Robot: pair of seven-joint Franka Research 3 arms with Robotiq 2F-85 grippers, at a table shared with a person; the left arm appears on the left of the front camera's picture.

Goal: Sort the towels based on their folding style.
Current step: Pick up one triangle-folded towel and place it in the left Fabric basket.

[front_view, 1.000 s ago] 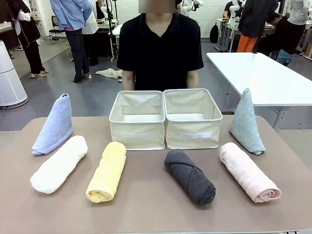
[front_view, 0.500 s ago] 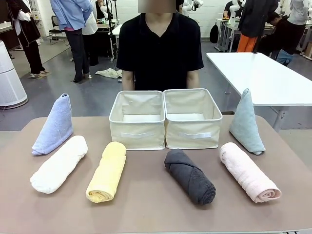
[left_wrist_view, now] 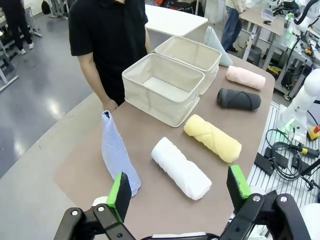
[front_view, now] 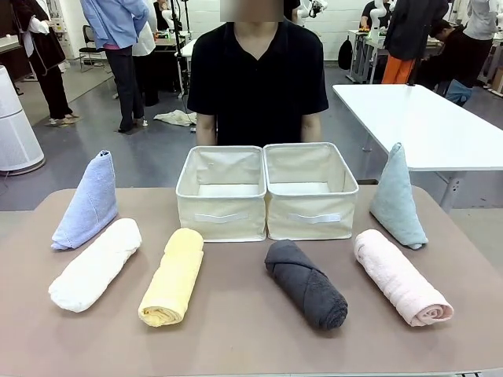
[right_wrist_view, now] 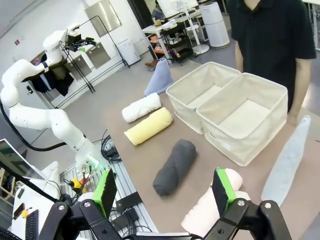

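Read the worktop (front_view: 244, 338) as a clock face, with the person (front_view: 259, 75) in the black shirt standing at 12 o'clock. Two cream fabric bins sit side by side and touching toward 12, the left bin (front_view: 222, 220) and the right bin (front_view: 312, 218), both open at the top.

The lavender-blue triangle towel (front_view: 86, 204) stands on its base at 10 o'clock, leaning a little. Just beside its lower edge, the white rolled towel (front_view: 96, 265) lies at about 8. The yellow rolled towel (front_view: 173, 276) lies at 7, in front of the left bin. The dark grey rolled towel (front_view: 305, 284) is at 5, in front of the right bin, and the pink rolled towel (front_view: 401, 276) is at 4. The pale teal-grey triangle towel (front_view: 397, 198) stands upright at 2, just beside the pink roll's far end. All six towels rest on the worktop, outside the bins.

The left pincer (left_wrist_view: 179, 192) hangs high over the 9 o'clock side with its green pads spread wide. It looks down on the lavender triangle and the white roll and touches neither. The right pincer (right_wrist_view: 165, 190) gapes just as wide above the 3 o'clock side, well clear of the pink roll below it.
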